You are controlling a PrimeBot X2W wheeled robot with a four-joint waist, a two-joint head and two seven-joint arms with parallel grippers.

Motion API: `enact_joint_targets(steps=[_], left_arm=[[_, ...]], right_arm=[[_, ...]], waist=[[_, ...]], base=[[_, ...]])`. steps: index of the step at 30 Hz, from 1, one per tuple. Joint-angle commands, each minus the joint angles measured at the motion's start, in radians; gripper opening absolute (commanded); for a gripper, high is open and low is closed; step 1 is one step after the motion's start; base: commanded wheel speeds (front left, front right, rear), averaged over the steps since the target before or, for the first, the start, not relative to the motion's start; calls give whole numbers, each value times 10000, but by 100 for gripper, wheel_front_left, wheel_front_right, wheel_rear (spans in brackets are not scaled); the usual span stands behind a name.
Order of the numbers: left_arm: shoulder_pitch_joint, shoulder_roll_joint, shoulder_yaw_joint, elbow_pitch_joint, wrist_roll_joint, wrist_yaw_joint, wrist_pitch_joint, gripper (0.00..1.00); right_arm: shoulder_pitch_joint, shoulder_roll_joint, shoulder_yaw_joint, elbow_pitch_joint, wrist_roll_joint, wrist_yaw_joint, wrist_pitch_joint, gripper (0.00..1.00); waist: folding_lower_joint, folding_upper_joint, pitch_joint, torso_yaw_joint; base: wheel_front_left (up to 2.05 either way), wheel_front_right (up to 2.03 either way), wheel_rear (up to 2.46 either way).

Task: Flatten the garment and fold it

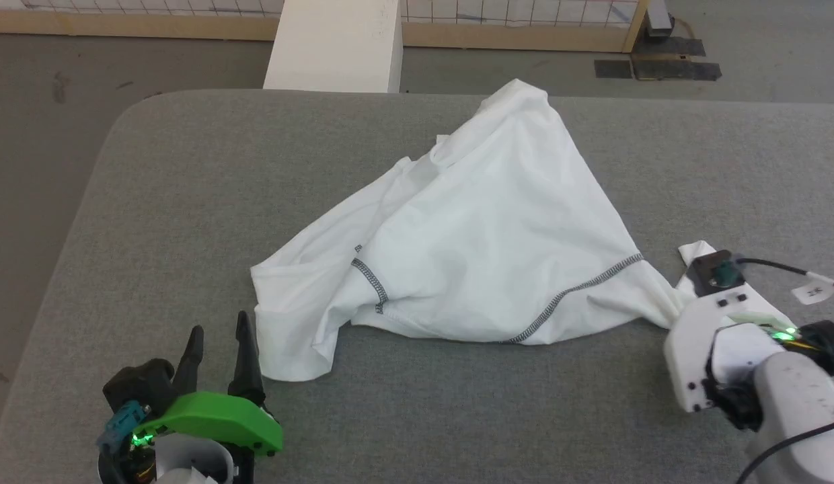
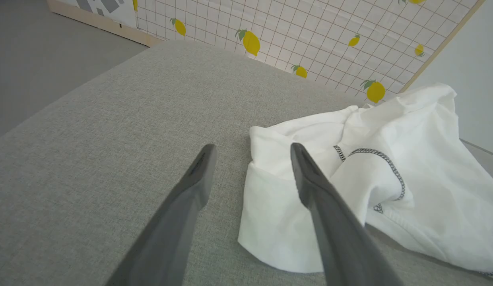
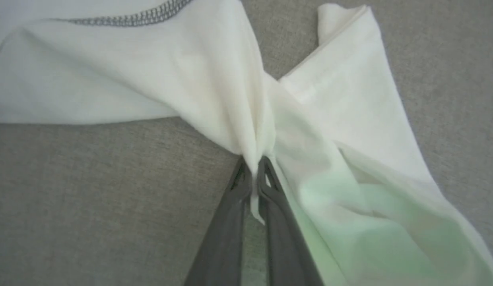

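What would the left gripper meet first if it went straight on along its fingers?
Probably the left edge of the shirt: one finger of the open left gripper lines up with it, the other with bare table. Its height above the table is unclear.

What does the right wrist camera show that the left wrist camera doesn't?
Right wrist view: the right gripper shut on a bunched fold of the garment, cloth pinched between its fingertips. Left wrist view: the left gripper open and empty, fingers spread beside the garment's near corner, with a lemon-print grid panel behind. Both: the white garment with dark zigzag stitching, lying on the grey table.
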Motion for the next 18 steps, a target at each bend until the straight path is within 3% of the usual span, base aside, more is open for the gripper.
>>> enact_joint_targets(steps=[1, 6, 11, 12, 13, 15, 18], left_arm=[[33, 8, -39, 29, -63, -40, 30, 100], [3, 57, -190, 51, -35, -93, 149, 100], [-44, 82, -301, 44, -29, -107, 268, 100], [-70, 83, -329, 45, -31, -120, 291, 100], [-89, 86, -354, 52, -36, -132, 320, 100], [-115, 97, -395, 59, -54, -148, 389, 100], [-144, 147, -477, 39, -63, -169, 555, 100]], right_arm=[[50, -343, 3, 38, 175, -15, 155, 0], [-52, -1673, -335, -240, 469, -15, 748, 0], [-312, -2005, -1012, -192, 75, -15, 610, 0], [-353, -1903, -1185, -136, 28, -15, 459, 11], [-360, -1821, -1247, -110, -38, -15, 374, 94], [-362, -1531, -1462, -119, 31, -15, 179, 100], [-307, -1062, -1966, -395, 347, -15, -265, 100]], waist=[[1, 0, -54, 41], [1, 0, -170, 84], [1, 0, -172, 79], [1, 0, -174, 88], [1, 0, -181, 95], [1, 0, -207, 85], [1, 0, -320, 39]], base=[[0, 0, 0], [0, 0, 0], [0, 0, 0], [0, 0, 0], [0, 0, 0], [0, 0, 0], [0, 0, 0]])
